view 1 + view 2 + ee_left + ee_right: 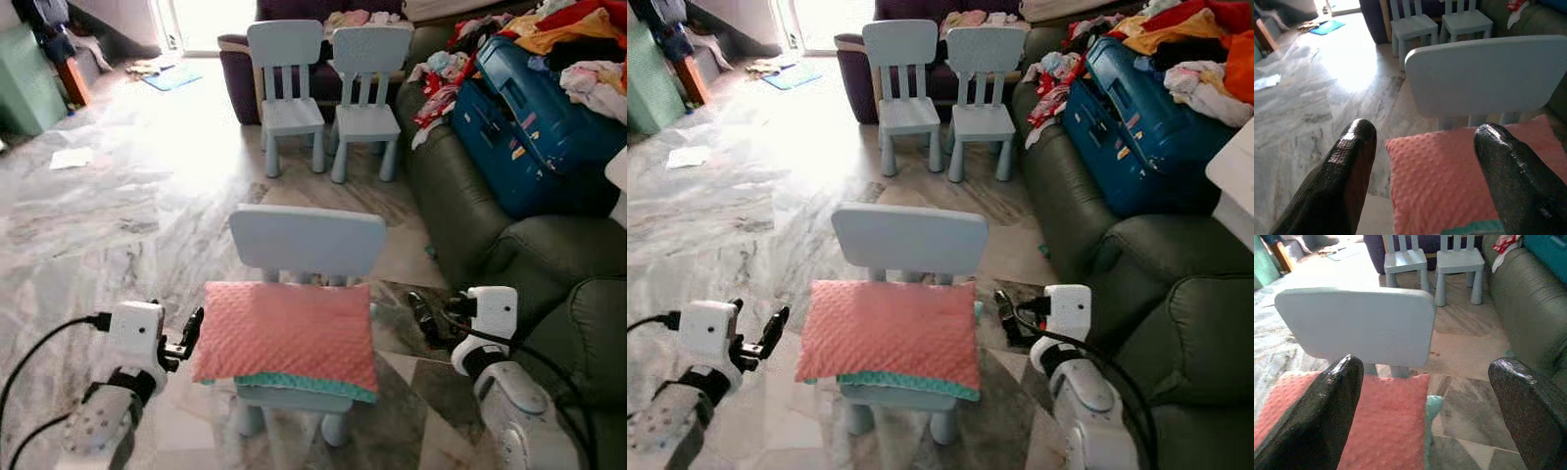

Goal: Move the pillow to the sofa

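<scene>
Pillow (287,333): pink, dimpled fabric, teal underside; likely soft, light, floppy. Lies flat on seat of small blue chair (307,241), sofa (549,294) just beside on right. Best gripped at both side edges. Left hand (192,336) released, near left edge. Right hand (1425,411) released, near right edge, not touching.

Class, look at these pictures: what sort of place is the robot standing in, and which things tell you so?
Probably a home living room: a dark green sofa heaped with clothes, small pale blue plastic children's chairs, and a marble-patterned tiled floor.
</scene>
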Robot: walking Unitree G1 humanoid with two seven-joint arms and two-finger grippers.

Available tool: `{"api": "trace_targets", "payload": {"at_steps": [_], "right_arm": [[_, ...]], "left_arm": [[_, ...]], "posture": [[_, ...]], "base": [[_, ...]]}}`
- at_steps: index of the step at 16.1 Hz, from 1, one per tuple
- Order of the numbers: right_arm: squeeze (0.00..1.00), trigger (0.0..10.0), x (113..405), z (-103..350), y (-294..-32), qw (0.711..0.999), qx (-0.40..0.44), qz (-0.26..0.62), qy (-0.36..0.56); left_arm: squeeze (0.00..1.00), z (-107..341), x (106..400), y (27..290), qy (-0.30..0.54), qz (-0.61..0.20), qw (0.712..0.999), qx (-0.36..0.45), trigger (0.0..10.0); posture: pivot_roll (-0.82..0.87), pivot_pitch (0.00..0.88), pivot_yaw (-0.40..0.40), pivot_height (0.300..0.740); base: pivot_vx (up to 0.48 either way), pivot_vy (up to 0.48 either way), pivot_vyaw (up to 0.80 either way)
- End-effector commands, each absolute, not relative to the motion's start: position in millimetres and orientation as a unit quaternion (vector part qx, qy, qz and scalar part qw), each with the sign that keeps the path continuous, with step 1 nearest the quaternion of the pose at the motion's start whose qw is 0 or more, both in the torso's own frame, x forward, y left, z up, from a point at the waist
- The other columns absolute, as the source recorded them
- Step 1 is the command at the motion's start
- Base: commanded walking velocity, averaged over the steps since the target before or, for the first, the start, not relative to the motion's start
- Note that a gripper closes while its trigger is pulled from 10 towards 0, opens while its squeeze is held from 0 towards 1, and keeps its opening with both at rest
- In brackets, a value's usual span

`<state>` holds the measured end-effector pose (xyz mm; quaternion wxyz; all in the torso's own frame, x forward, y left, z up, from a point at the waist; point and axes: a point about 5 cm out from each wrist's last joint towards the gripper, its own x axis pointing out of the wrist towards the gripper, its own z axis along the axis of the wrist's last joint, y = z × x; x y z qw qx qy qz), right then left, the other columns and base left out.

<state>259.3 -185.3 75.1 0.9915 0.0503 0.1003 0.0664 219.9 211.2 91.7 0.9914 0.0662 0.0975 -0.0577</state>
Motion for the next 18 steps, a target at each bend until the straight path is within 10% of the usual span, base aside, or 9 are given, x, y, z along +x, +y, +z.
{"api": "trace_targets", "payload": {"at_steps": [1,18], "right_arm": [[0.00,10.0,259.6,73.5,-185.1,0.992,0.051,0.061,0.100],[0.00,10.0,254.9,75.3,-176.2,0.991,0.053,0.066,0.100]], "left_arm": [[0.00,93.2,218.9,210.8,0.102,-0.064,0.990,0.067,10.0],[0.00,89.5,221.9,206.8,0.124,-0.064,0.989,0.049,10.0]], "posture": [[0.01,0.052,-0.003,0.740],[-0.01,0.074,-0.001,0.740]], "base": [[0.000,0.000,0.00],[0.000,0.000,0.00]]}}
